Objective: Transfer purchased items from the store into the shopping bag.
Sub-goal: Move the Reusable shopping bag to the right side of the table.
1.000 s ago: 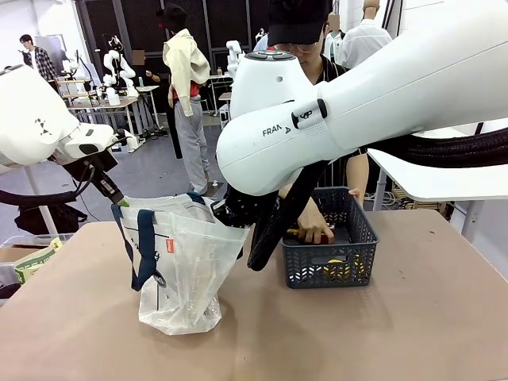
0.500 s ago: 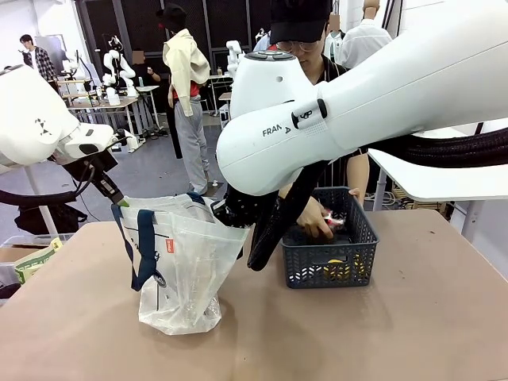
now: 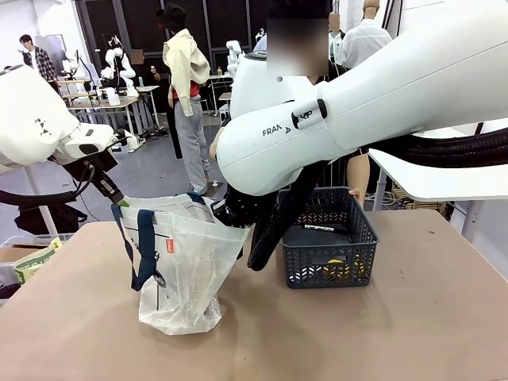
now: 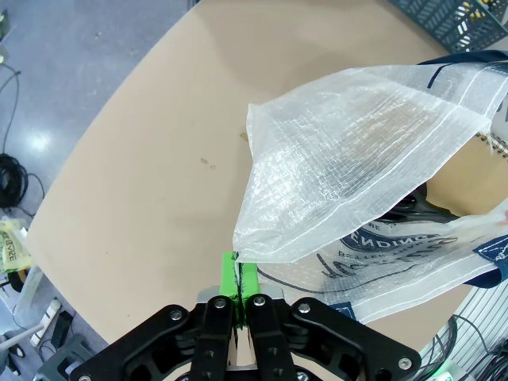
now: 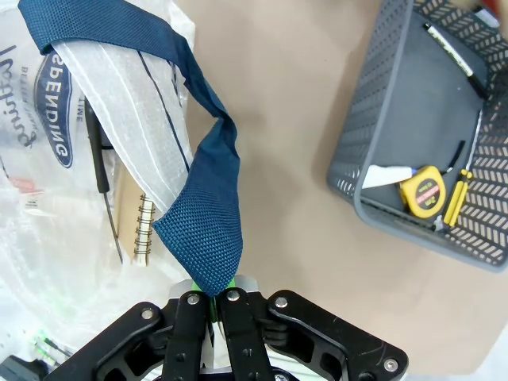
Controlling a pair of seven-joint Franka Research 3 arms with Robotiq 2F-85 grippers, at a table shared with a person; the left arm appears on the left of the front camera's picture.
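The shopping bag [image 3: 184, 270], translucent with navy straps, stands open at the table's left-middle. My left gripper [image 3: 119, 202] is shut on its left rim; in the left wrist view the green pads [image 4: 240, 279] pinch the corner of the bag [image 4: 357, 175]. My right gripper [image 3: 227, 213] is shut on a navy handle [image 5: 208, 198] at the bag's right side. The store, a dark grey basket [image 3: 365, 238], stands right of the bag. In the basket [image 5: 357, 159] lie a yellow tape measure [image 5: 421, 193], a yellow stick-like tool [image 5: 458, 198] and a black pen [image 5: 452, 49].
A spiral notebook [image 5: 139, 230] and a black-handled screwdriver [image 5: 99, 159] lie inside the bag. A person stands behind the basket at the far side, mostly hidden by my right arm [image 3: 357, 111]. Bare tabletop [image 3: 381, 333] spreads in front and to the right.
The person's hand was inside the basket, lifted a small red and white item, and is now out of the basket. Both arms have held still with the bag.
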